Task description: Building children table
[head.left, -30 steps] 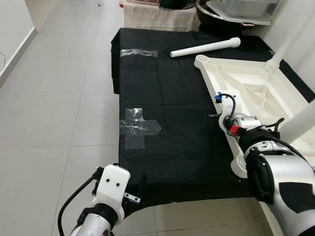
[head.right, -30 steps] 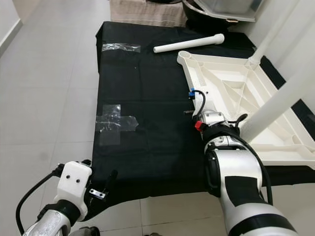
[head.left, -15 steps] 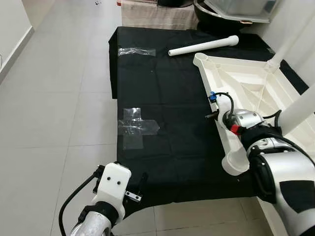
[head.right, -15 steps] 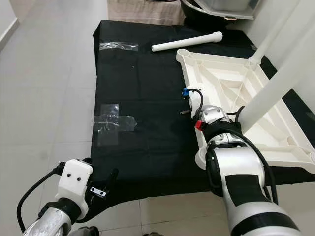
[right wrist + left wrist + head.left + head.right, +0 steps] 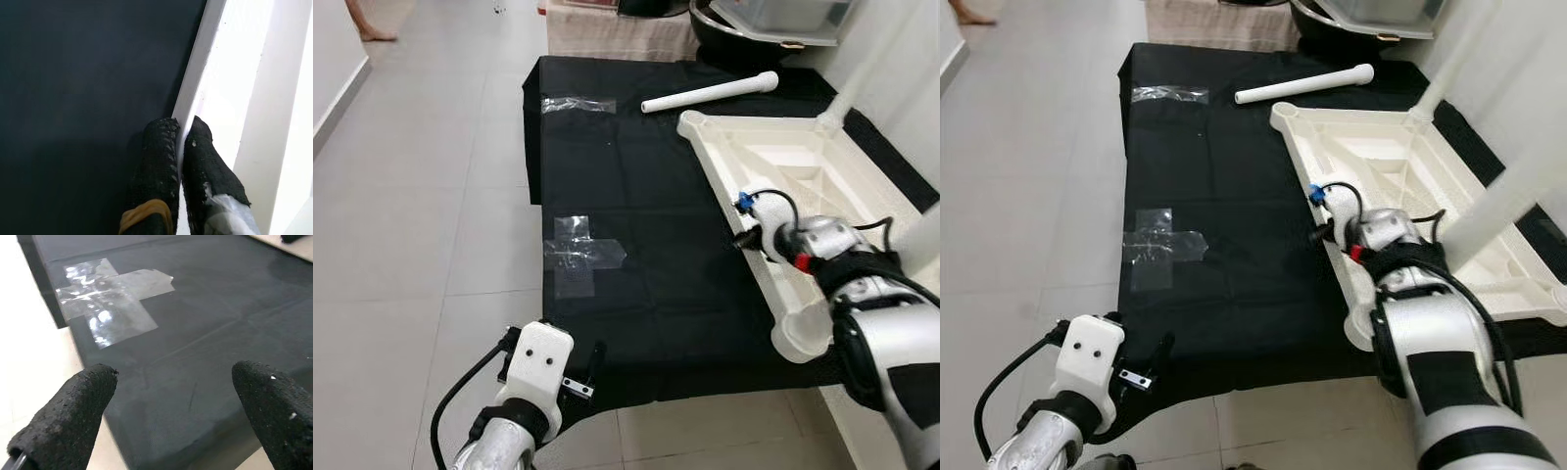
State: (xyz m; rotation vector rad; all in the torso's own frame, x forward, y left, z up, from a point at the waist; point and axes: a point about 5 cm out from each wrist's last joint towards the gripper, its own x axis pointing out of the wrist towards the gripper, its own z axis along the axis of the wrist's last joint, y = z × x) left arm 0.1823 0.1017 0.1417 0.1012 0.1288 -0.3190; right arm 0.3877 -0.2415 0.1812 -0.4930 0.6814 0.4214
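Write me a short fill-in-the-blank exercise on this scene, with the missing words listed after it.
1. The right gripper is shut on the rim of the white ____.
2. The loose white leg lies on the ____ cloth.
3. The left gripper hovers with its fingers ____.
4. A cross of clear ____ is stuck to the cloth.

Missing words: tabletop; black; open; tape

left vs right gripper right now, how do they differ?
Fingers: the left gripper is open, with a wide gap between its pads; the right gripper is shut on the tabletop rim, one finger on each side.

Place: the left gripper hangs over the near edge of the black cloth, touching nothing; the right gripper is at the upturned white tabletop.

Both have black, textured fingers.
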